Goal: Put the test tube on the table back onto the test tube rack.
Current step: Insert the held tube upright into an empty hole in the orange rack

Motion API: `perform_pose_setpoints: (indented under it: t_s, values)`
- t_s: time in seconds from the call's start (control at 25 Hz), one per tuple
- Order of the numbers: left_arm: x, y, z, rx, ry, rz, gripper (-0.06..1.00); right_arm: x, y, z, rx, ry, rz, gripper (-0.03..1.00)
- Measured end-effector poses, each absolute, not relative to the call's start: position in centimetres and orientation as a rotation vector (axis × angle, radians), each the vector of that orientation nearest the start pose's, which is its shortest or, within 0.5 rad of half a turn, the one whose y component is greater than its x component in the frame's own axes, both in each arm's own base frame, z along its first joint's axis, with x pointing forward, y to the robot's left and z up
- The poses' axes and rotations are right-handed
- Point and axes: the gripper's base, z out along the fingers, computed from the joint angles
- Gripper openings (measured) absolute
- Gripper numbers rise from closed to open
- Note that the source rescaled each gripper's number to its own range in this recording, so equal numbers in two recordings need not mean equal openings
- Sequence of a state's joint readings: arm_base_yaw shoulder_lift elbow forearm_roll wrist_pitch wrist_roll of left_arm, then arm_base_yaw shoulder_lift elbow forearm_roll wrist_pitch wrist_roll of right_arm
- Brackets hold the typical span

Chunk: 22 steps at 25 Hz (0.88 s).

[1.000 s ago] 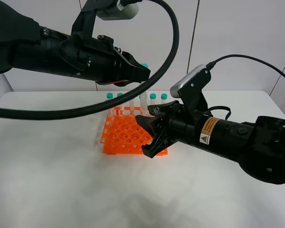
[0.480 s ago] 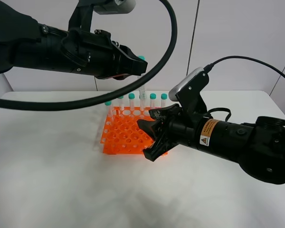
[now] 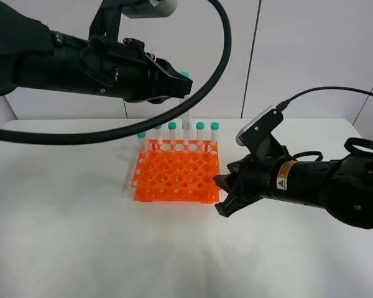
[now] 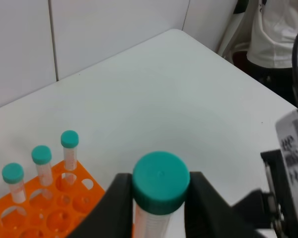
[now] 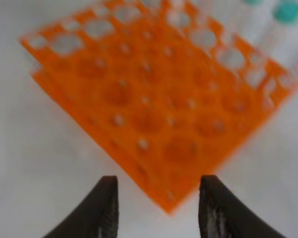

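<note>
The left gripper (image 4: pixel 160 201) is clamped on the test tube (image 4: pixel 161 179) just under its teal cap, holding it upright in the air above the back row of the test tube rack (image 3: pixel 174 196). So the pick-up from the desk (image 3: pixel 62 236) is done, and the tube is not yet in any hole. In the high view its lower end seems to hang over a gap in the rack's back row of capped tubes (image 3: pixel 172 126). That is probably the target, though depth is hard to judge. The right gripper (image 3: pixel 222 195) is moving away to the right of the rack, well above the table, jaws apart and empty. What remains is lowering the tube into a hole and letting go.
</note>
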<state>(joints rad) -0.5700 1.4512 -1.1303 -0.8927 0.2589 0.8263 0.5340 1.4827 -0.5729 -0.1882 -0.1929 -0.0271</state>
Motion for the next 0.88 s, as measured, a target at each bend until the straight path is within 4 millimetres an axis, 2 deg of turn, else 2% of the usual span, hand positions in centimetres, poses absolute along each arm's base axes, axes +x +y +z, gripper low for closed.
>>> perform_pose_setpoints:
  t_s: [0.16,0.44,0.68,0.88]
  values:
    - [27.3,-19.7,33.7,0.645,1.904,-0.599,0.00,24.0,12.2,17.9,-0.753,2.169,0.159,0.48]
    - [27.3,-19.7,33.6,0.650,1.905,-0.600,0.00,25.6,9.6,18.4,-0.603,2.286,0.094,0.48]
    - [27.3,-19.7,33.6,0.650,1.905,-0.600,0.00,27.4,6.4,19.8,-0.461,2.415,0.002,0.48]
    - [27.2,-19.7,33.6,0.652,1.907,-0.602,0.00,28.5,2.8,21.2,-0.277,2.515,-0.067,0.48]
